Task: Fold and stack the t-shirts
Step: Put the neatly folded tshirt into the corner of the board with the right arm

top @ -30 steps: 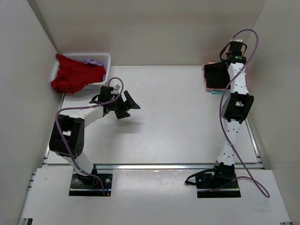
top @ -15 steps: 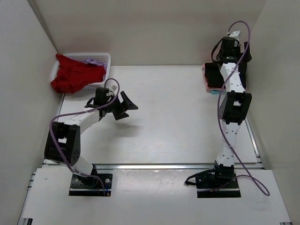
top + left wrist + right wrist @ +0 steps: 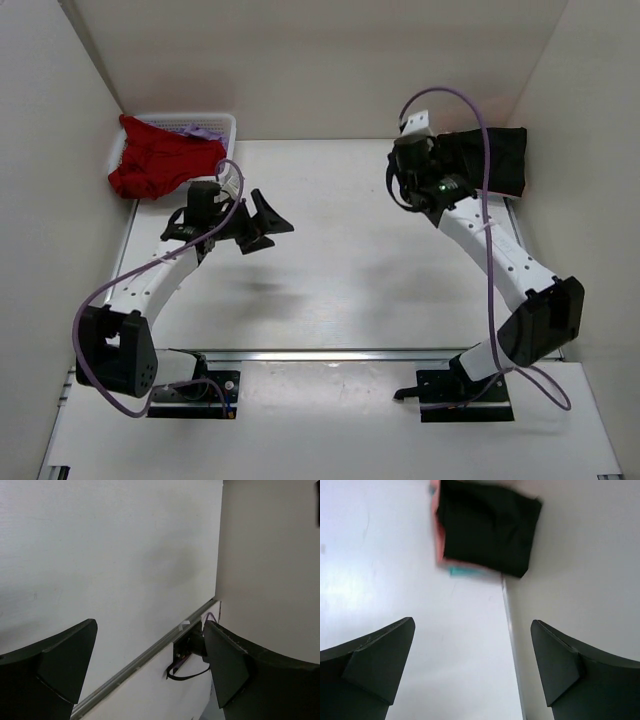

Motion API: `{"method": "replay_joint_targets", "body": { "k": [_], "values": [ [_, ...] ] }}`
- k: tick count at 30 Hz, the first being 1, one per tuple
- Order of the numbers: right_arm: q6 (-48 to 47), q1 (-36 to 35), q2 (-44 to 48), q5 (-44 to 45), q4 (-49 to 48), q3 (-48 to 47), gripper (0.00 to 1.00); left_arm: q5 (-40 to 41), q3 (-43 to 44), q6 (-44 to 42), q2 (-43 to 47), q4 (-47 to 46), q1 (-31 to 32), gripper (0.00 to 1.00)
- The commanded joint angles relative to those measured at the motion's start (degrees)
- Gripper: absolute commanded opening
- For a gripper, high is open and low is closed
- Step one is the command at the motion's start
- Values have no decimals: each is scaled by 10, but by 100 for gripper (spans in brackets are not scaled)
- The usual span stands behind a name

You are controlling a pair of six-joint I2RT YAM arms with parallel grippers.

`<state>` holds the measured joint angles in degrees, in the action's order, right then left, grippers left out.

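Red shirt [image 3: 160, 165] is a crumpled heap draped over the basket [image 3: 215, 124] at the far left, not yet folded. Black shirt [image 3: 487, 527] lies folded on top of the pink shirt [image 3: 439, 535] at the far right, against the wall. A teal edge [image 3: 465, 571] pokes out under that stack; we cannot tell what it is.

We judge the red one light, limp and not slippery. It will sag and bunch from a single pinch, so nothing stiff to lean on. Best hold looks like a raised fold on the side hanging over the basket rim, to drag it onto the table [image 3: 350, 260]. After that, pinch two shoulder or hem corners, one per arm, to spread it flat.

Left arm reaches forward from its base, wrist above the table near the basket and pointing toward the centre. Left gripper [image 3: 150, 625] has fingers spread wide, nothing between them. Right arm leans forward and to the left, wrist raised beside the stack. Right gripper [image 3: 472, 625] is also spread wide and empty, clear of the black shirt.
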<state>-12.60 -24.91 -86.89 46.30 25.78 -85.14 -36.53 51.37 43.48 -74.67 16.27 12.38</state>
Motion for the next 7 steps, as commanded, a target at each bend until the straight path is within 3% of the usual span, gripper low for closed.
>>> {"method": "replay_joint_targets", "body": {
  "k": [1, 5, 7],
  "values": [
    [94, -29, 30, 27, 151, 55, 99, -63, 49, -20, 20, 23, -6, 99],
    [188, -9, 124, -16, 225, 96, 99, -68, 97, -81, 26, 60, 6, 99],
    [212, 21, 161, -43, 233, 110, 99, -23, 108, -104, 38, 120, 2, 99]
  ]
}}
